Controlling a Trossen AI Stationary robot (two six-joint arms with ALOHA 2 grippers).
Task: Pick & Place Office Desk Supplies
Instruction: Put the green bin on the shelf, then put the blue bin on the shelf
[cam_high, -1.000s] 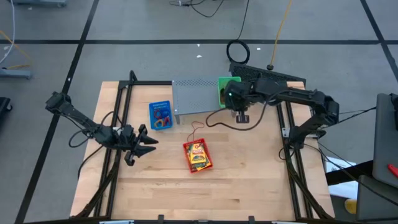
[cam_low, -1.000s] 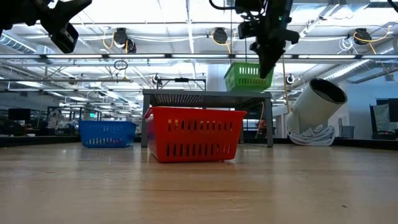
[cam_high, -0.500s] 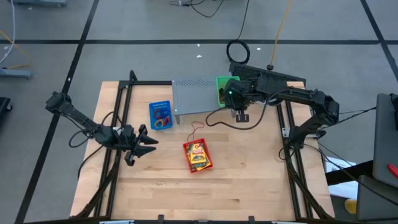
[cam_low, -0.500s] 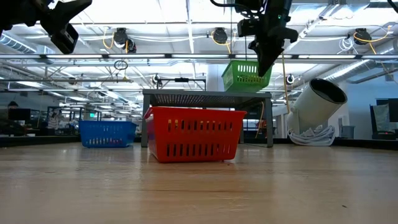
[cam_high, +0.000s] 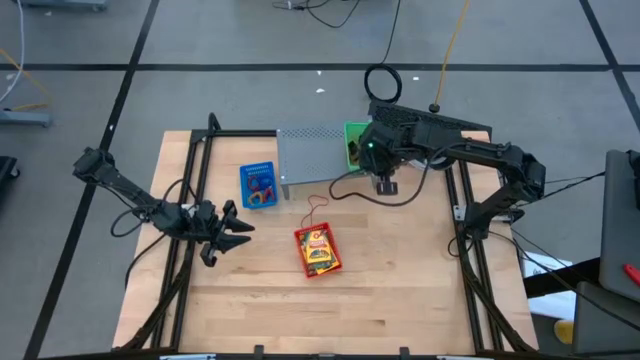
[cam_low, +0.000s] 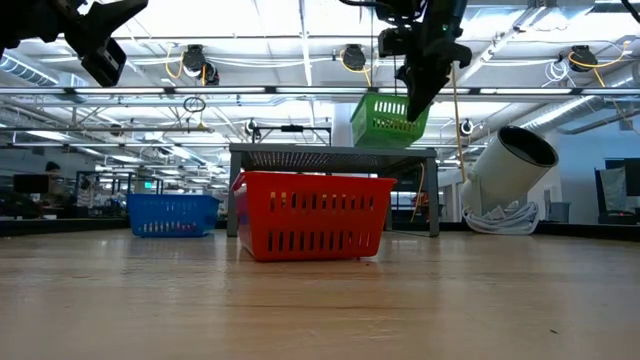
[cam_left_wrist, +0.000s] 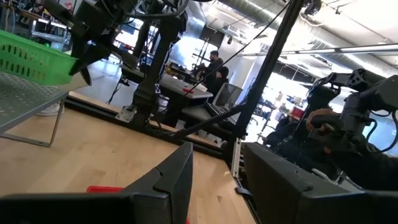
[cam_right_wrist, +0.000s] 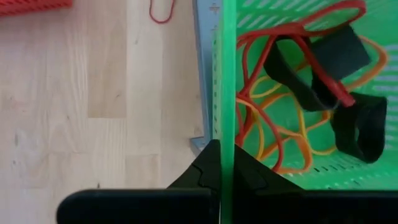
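High view: right gripper (cam_high: 384, 183), clamped on green basket (cam_high: 354, 143), holds it at the shelf's right end.

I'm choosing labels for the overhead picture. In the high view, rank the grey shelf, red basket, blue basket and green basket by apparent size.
1. grey shelf
2. red basket
3. blue basket, close to the red, so that order is unsure
4. green basket, partly hidden by the right gripper, so unsure

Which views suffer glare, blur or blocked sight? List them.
Low view: bright ceiling lights glare behind the green plastic basket. Left wrist view: the left gripper looms dark and blurred in the foreground. Right wrist view: the basket's rim splits the picture.
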